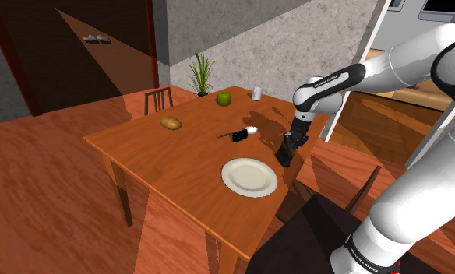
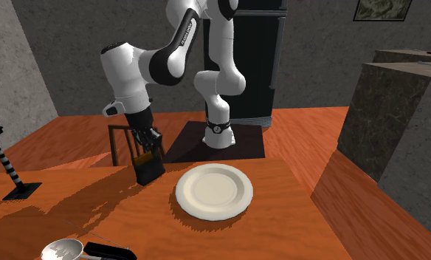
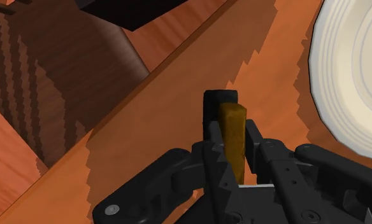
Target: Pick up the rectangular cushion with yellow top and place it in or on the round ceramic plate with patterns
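Note:
A thin rectangular cushion (image 3: 232, 124), yellow-brown on one face and black on the other, stands on edge on the wooden table (image 1: 164, 156) near the edge that faces the stand. My black gripper (image 3: 232, 153) reaches down over it and is shut on it, a finger pressing each flat face. In the shoulder view the cushion (image 1: 285, 155) is a dark slab under the gripper (image 1: 291, 146), just right of the round cream plate (image 1: 249, 177). In the second exterior view the cushion (image 2: 149, 168) sits left of the plate (image 2: 214, 190), below the gripper (image 2: 145, 151). The plate (image 3: 353, 76) lies close beside the fingers.
On the table's far part lie a potato (image 1: 171, 123), a green fruit (image 1: 223, 98), a white cup (image 1: 256, 93) and a spoon with a black handle (image 1: 240, 135). Chairs stand at the far side (image 1: 158, 100) and close to the cushion's edge (image 2: 121, 144). A plant (image 1: 202, 74) stands behind.

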Tool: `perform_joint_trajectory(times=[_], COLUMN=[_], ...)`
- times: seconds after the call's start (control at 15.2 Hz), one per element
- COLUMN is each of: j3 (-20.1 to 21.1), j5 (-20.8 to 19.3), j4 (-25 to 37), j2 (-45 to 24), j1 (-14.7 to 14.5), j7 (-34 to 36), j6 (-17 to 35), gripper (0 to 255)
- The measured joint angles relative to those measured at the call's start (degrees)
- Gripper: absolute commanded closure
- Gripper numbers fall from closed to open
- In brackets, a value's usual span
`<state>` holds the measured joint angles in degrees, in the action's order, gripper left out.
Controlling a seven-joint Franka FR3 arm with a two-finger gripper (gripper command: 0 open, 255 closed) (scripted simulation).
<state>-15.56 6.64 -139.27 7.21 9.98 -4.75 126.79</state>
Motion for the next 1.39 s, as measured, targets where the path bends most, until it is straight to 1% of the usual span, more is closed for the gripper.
perform_joint_trajectory(times=[0.2,0.46,0.53,0.59,0.66,0.79,0.99,1.06,1.19,1.32,1.39], j3=[0.0,0.1,0.1,0.1,-1.0,-5.0,-11.8,-13.9,-17.2,-19.4,-19.7], j5=[-0.3,-1.1,-1.1,-1.1,0.4,6.0,16.5,20.2,27.3,33.5,36.4], j4=[0.3,1.8,1.8,1.8,1.6,2.0,4.5,5.5,8.8,12.8,15.3], j2=[0.5,2.3,2.3,2.3,2.4,1.7,-2.4,-4.5,-10.3,-17.2,-21.5], j1=[0.1,0.2,0.2,0.2,0.6,2.0,4.4,5.6,8.5,12.6,15.1], j7=[0.3,1.1,1.1,1.1,-1.0,-9.2,-24.1,-29.1,-38.9,-47.9,-51.9], j6=[-1.0,-4.1,-4.2,-4.2,-4.2,-5.4,-10.1,-12.3,-18.4,-26.0,-30.1], gripper=[255,255,0,0,0,0,0,0,0,0,0])
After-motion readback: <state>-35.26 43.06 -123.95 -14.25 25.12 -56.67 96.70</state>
